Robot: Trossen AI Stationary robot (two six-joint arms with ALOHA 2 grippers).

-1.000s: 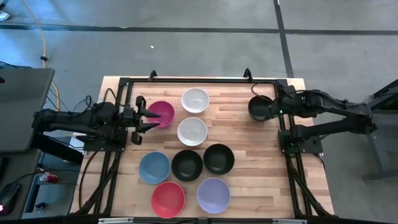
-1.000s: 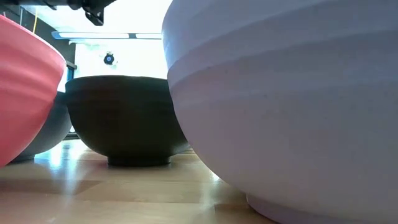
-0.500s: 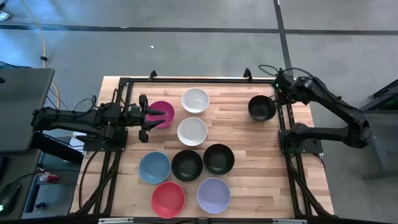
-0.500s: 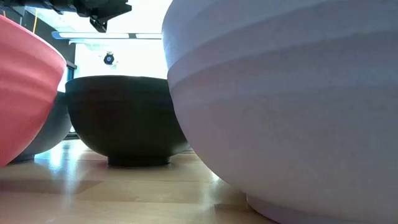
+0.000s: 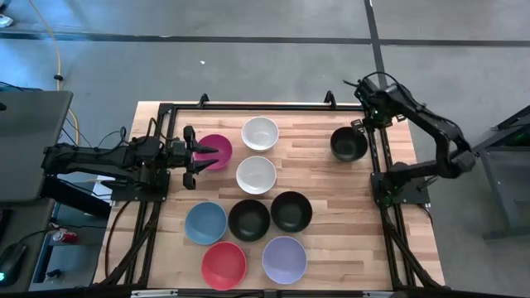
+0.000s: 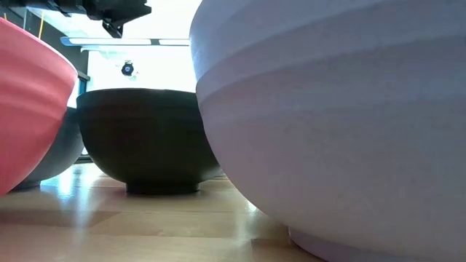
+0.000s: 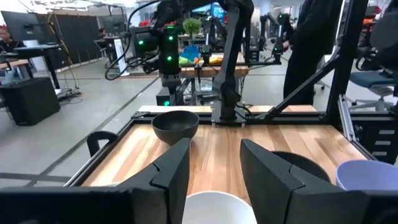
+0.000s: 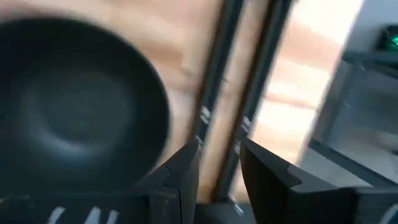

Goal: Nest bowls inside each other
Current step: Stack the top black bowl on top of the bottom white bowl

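Note:
Nine bowls stand upright on their bases on the wooden table. At the far left are a magenta bowl and two white bowls. Toward the near edge are a blue, two black, a red and a lavender bowl. A third black bowl stands alone at the far right. My left gripper hovers open and level over the magenta bowl's left rim, touching nothing. My right gripper points down, open and empty, above the frame rail just beyond the lone black bowl.
A black metal frame runs round the table's far, left and right sides. Bare wood lies between the white bowls and the lone black bowl. In the low view the red, black and lavender bowls fill the foreground.
My right gripper has swung away from the right side of the lone black bowl toward the table's far edge and tipped downward, staying open. The black bowl has stayed where it was.

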